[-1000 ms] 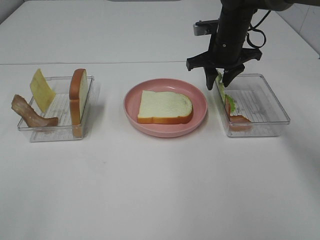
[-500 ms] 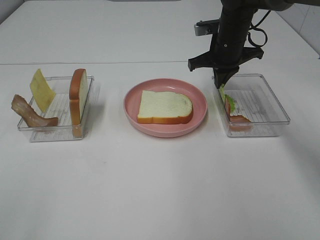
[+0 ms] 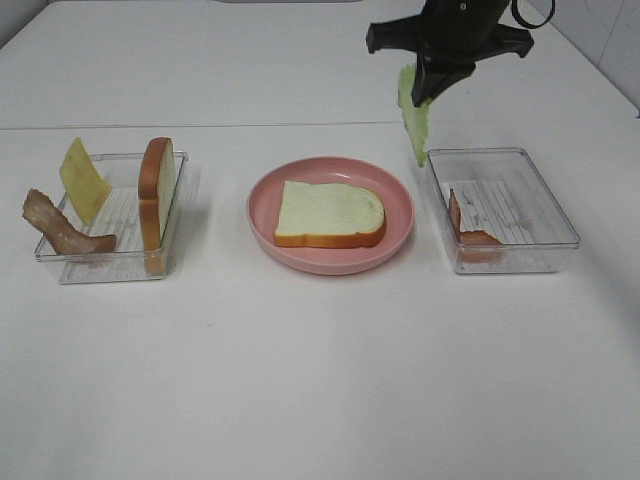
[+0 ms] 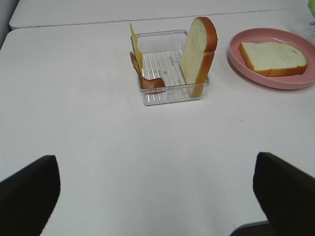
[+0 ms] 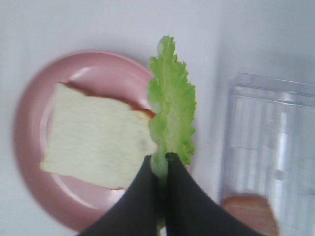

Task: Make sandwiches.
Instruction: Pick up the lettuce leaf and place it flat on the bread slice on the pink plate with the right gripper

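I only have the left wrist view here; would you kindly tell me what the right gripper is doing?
Observer: The right gripper is shut on the lettuce, which is lifted clear of the table.
Operator: Thank you. Is it over the bread?
Observer: It seems not. In the high view it hangs between the plate and the right tray, off to the side of the bread.
Operator: What is in that tray?
Observer: Two slices of what looks like tomato, one against the wall nearest the plate.
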